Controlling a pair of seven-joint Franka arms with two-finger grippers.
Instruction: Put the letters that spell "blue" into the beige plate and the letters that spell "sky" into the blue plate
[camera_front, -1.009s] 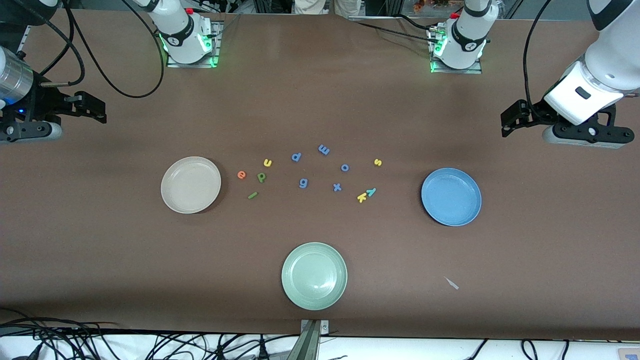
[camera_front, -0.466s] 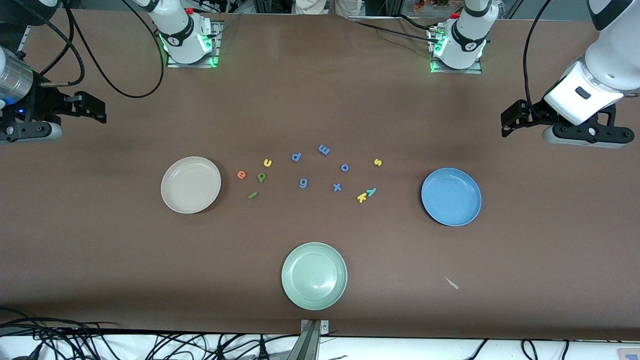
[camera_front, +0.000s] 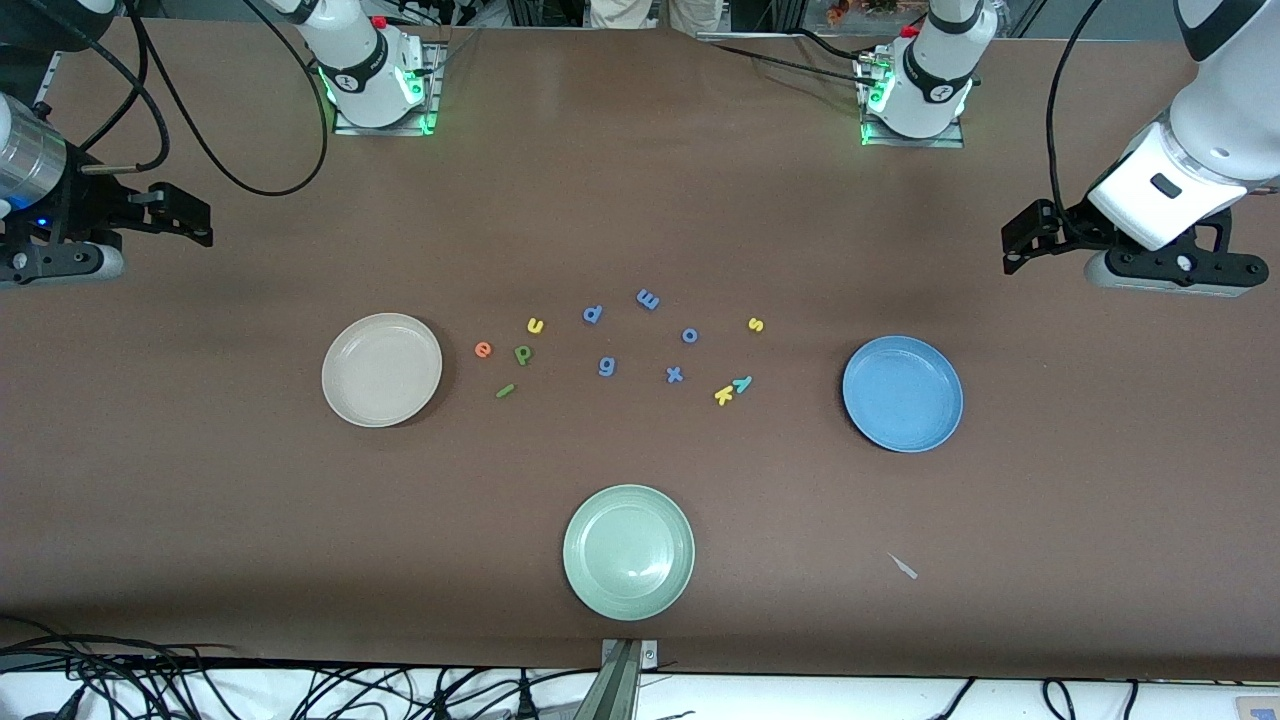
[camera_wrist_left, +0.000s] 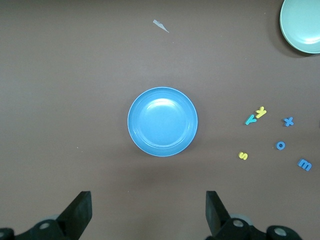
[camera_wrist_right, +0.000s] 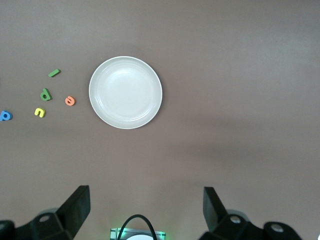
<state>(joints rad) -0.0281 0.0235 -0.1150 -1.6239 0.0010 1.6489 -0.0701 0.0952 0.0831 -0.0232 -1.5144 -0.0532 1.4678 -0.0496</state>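
Observation:
The beige plate (camera_front: 381, 369) (camera_wrist_right: 125, 92) lies toward the right arm's end. Beside it are the orange e (camera_front: 483, 349) (camera_wrist_right: 70, 101), yellow u (camera_front: 536, 325), dark green d (camera_front: 522, 354) and green l (camera_front: 505, 390). The blue plate (camera_front: 902, 393) (camera_wrist_left: 162, 121) lies toward the left arm's end, with the yellow s (camera_front: 756, 324) (camera_wrist_left: 243, 156), yellow k (camera_front: 724, 396) and teal y (camera_front: 742, 383) beside it. Both plates hold nothing. My left gripper (camera_front: 1030, 240) (camera_wrist_left: 148, 200) hangs open high above bare table near the blue plate. My right gripper (camera_front: 170, 215) (camera_wrist_right: 146, 197) hangs open near the beige plate.
A pale green plate (camera_front: 628, 552) sits nearest the front camera. Several blue letters (camera_front: 606, 366) lie scattered between the two letter groups. A small white scrap (camera_front: 904, 567) lies on the table nearer the front camera than the blue plate.

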